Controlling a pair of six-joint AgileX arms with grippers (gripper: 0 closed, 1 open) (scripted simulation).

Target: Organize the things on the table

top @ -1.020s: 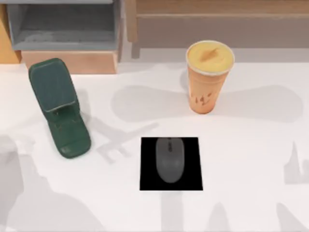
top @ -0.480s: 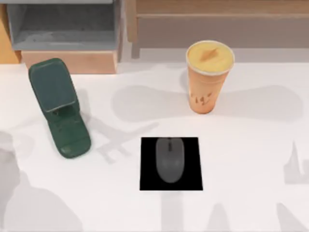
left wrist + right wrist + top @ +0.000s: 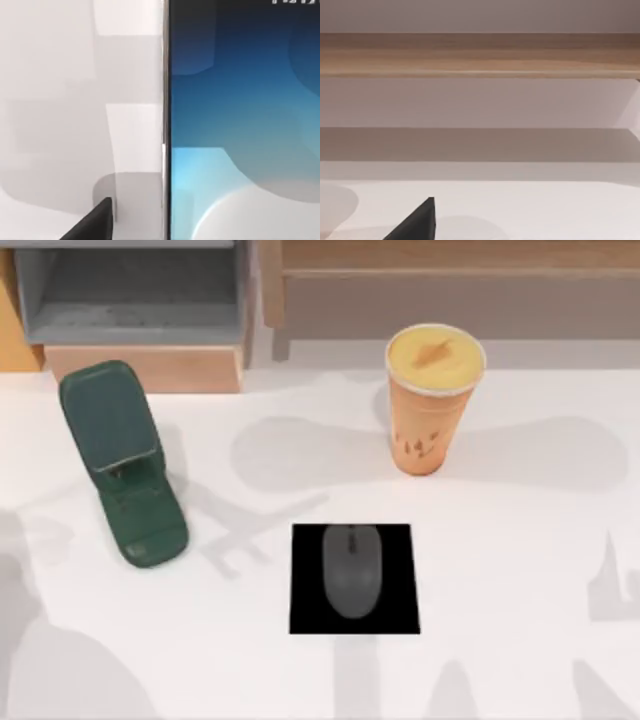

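Note:
The grey computer mouse (image 3: 352, 570) lies on a black square mat (image 3: 400, 615) near the table's (image 3: 520, 540) front middle. Behind it and slightly right stands the orange paper cup (image 3: 430, 400) with a yellow top, upright. In the left wrist view the smartphone (image 3: 240, 120) with its glowing blue-white screen is very close, its thin edge against the white surface. A dark part of my left gripper (image 3: 92, 225) shows beside that edge. A dark part of my right gripper (image 3: 415, 220) shows over the white tabletop, facing the shelf.
A dark green phone stand (image 3: 125, 465) sits at the left of the table, nothing resting on it. A wooden and grey shelf unit (image 3: 140, 300) runs along the back edge, its wooden board (image 3: 480, 55) ahead of the right wrist. Arm shadows fall across the front.
The arm shadow at the table's lower left has shrunk toward the edge. Mouse, cup and stand have not moved.

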